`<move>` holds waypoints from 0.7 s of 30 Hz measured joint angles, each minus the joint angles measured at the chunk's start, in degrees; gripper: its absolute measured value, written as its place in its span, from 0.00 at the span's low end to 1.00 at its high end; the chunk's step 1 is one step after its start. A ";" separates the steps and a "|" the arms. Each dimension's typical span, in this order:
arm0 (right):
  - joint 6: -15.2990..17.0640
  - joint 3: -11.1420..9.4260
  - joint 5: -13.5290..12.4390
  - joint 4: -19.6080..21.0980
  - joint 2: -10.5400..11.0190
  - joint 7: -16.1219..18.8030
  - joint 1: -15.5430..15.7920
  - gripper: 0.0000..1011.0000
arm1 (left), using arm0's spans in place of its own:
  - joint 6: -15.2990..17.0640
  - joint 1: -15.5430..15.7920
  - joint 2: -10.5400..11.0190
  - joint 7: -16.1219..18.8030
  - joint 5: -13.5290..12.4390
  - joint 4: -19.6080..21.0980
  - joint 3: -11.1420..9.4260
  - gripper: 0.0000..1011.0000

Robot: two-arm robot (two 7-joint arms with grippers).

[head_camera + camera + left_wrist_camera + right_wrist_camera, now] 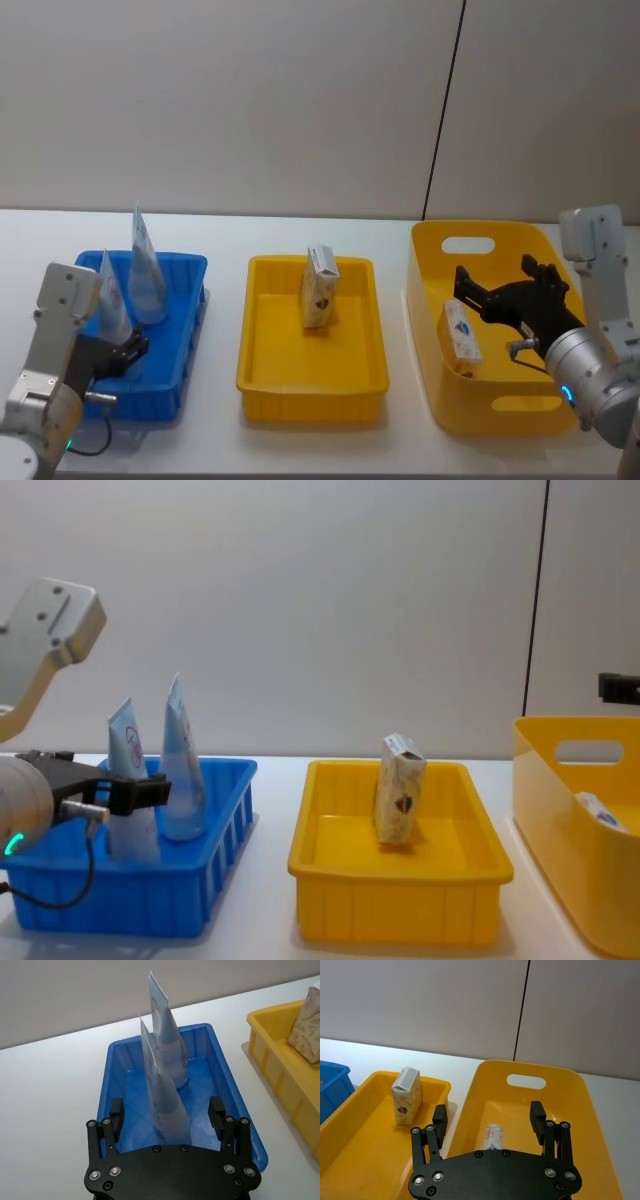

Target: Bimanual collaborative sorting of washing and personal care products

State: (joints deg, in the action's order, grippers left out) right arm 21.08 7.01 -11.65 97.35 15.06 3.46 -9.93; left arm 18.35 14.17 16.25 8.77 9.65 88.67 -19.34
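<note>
The left gripper (166,1106) hides the base of the near tube (159,1080), and the deep yellow bin (560,820), cut off at the chest view's right edge, hides most of 1 lying pack (598,809).

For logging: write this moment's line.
left pincer open at near tube, blue bin | right pincer open over lone pack, yellow bin | pack upright, yellow tray

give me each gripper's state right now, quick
Left gripper: open, fingers either side of the near tube in the blue bin, not gripping it.
Right gripper: open, empty, over the large yellow bin.
</note>
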 joint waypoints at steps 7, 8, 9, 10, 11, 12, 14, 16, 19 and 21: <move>0.01 0.00 0.00 0.00 0.00 0.00 0.00 0.99 | -0.16 2.52 -1.43 -0.16 -0.53 -3.76 -0.22 0.99; 0.00 0.00 0.00 0.00 0.00 0.00 0.00 0.99 | -0.24 2.73 -1.55 -0.16 -0.60 -4.10 -0.24 0.99; 0.01 0.00 0.00 0.00 0.00 0.00 0.00 0.99 | -0.32 3.02 -1.70 -0.16 -0.66 -4.56 -0.25 0.99; 0.00 0.00 0.00 0.00 0.00 0.00 0.00 0.99 | -0.50 3.46 -1.96 -0.16 -0.84 -5.24 -0.28 0.99; 0.01 0.00 0.00 0.00 0.00 0.00 0.00 0.99 | -0.56 3.67 -2.08 -0.15 -0.90 -5.58 -0.30 0.99; 0.01 0.00 0.00 0.00 0.00 0.00 0.00 0.99 | -0.71 4.18 -2.37 -0.10 -1.09 -6.41 -0.32 0.99; 0.01 0.00 0.00 0.00 0.00 0.00 -0.01 0.99 | -0.88 4.59 -2.63 -0.05 -1.26 -7.11 -0.33 0.99; 0.01 0.00 0.00 0.00 0.00 0.00 -0.01 0.99 | -1.02 5.00 -2.87 0.00 -1.43 -7.81 -0.34 0.99; 0.01 0.00 0.00 0.00 0.00 0.00 0.00 0.99 | -1.28 5.84 -3.36 0.10 -1.71 -9.28 -0.36 0.99; 0.01 0.00 0.00 0.00 0.00 0.00 0.00 0.99 | -1.47 6.44 -3.69 0.17 -1.93 -10.22 -0.36 0.99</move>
State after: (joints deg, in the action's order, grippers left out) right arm 21.09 7.01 -11.65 97.35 15.05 3.46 -9.94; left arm 16.88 20.61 12.56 8.93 7.72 78.45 -19.70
